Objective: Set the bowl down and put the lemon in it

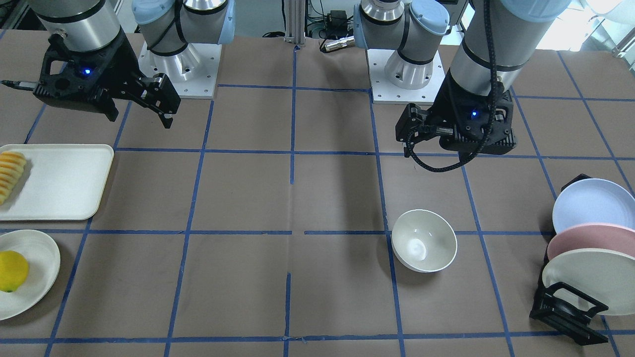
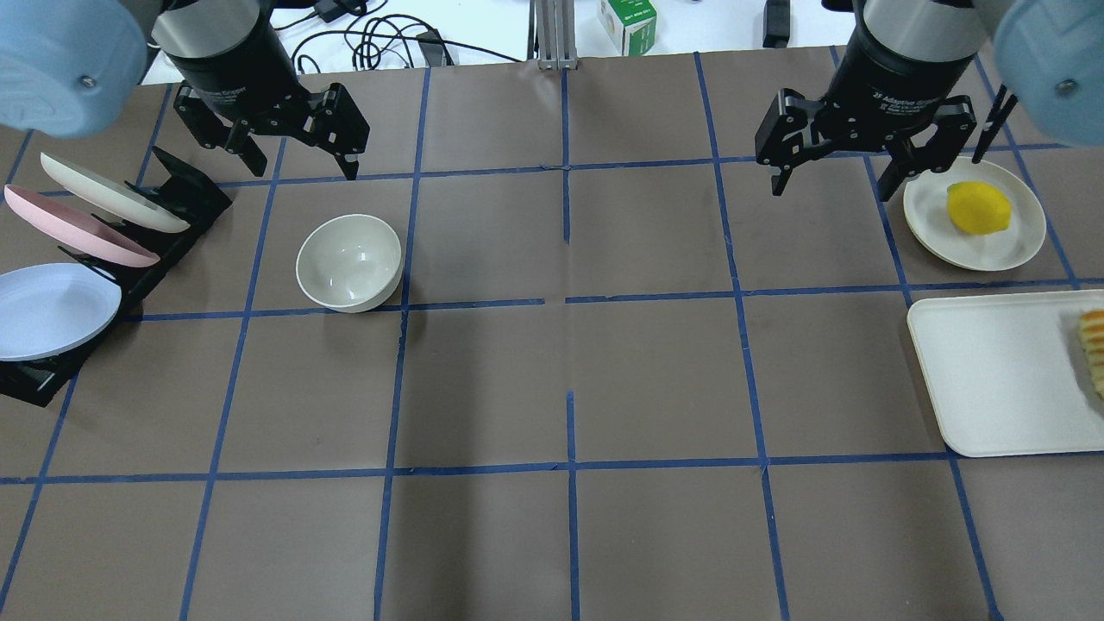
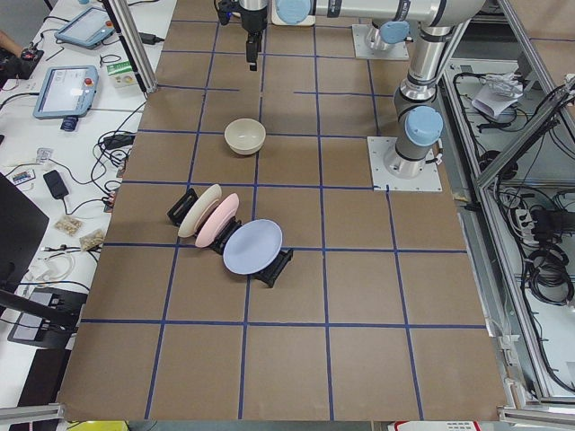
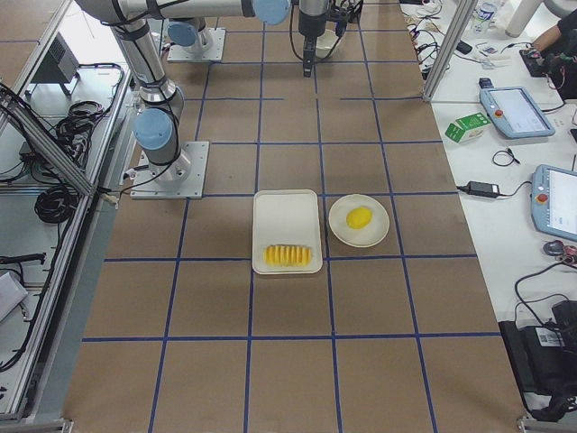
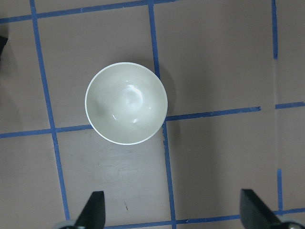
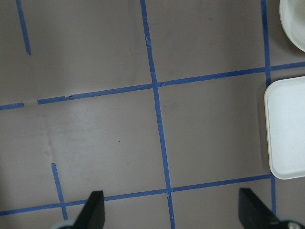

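Observation:
The off-white bowl (image 2: 349, 261) stands upright and empty on the table on my left side; it also shows in the front view (image 1: 424, 240) and the left wrist view (image 5: 126, 103). My left gripper (image 2: 304, 166) hangs open and empty above the table, just beyond the bowl. The yellow lemon (image 2: 978, 208) lies on a flat white plate (image 2: 1000, 250) at the far right, and shows in the front view (image 1: 12, 270) too. My right gripper (image 2: 832, 185) is open and empty, in the air to the left of that plate.
A white tray (image 2: 992, 371) with a row of fruit slices (image 2: 1094, 345) lies in front of the lemon's plate. A black rack (image 2: 185, 194) with three pastel plates stands left of the bowl. The brown table has blue tape lines.

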`<control>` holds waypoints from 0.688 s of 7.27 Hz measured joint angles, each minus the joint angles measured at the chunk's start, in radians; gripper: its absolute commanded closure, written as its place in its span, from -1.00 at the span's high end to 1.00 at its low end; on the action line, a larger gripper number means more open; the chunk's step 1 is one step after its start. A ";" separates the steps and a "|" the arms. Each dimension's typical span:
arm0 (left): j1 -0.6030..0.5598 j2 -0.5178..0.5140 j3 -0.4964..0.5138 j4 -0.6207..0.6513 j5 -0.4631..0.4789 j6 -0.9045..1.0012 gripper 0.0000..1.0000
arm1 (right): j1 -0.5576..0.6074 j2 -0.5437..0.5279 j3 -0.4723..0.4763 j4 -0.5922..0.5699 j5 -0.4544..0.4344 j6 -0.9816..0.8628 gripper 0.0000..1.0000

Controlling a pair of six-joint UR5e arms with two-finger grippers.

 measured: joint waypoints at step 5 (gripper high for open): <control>0.115 -0.076 -0.068 0.052 -0.007 0.030 1.00 | -0.003 0.004 0.002 0.003 -0.008 0.000 1.00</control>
